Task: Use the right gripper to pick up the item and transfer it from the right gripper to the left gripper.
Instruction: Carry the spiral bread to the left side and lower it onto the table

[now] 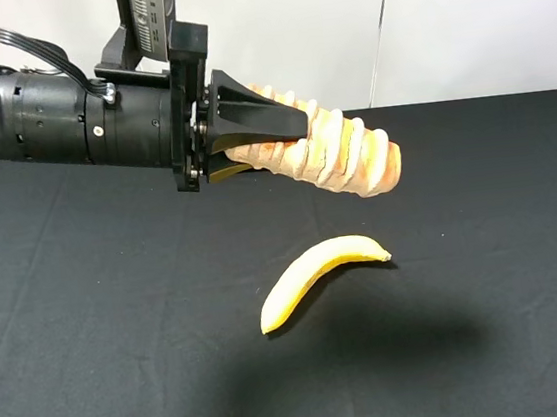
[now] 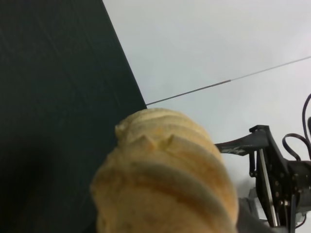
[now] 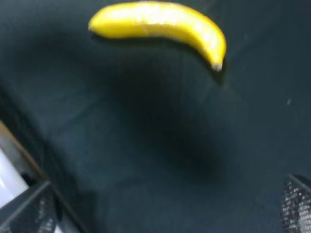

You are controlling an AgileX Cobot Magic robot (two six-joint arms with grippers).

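Observation:
The item (image 1: pixel 353 155), a tan ridged loaf, hangs in the air above the black table, pointing right and slightly down. My left gripper (image 1: pixel 276 143) reaches in from the left and is shut on the loaf's left end. In the left wrist view the item (image 2: pixel 165 179) fills the lower middle and hides the fingers. The right arm does not show in the exterior high view. In the right wrist view my right gripper (image 3: pixel 160 213) is open, its fingertips (image 3: pixel 29 208) far apart at the frame's corners with only tablecloth between them.
A yellow banana (image 1: pixel 318 276) lies on the black tablecloth (image 1: pixel 92 340) below the loaf; it also shows in the right wrist view as the banana (image 3: pixel 160 24). My black right arm with its cables (image 2: pixel 277 184) shows in the left wrist view. A white wall is behind.

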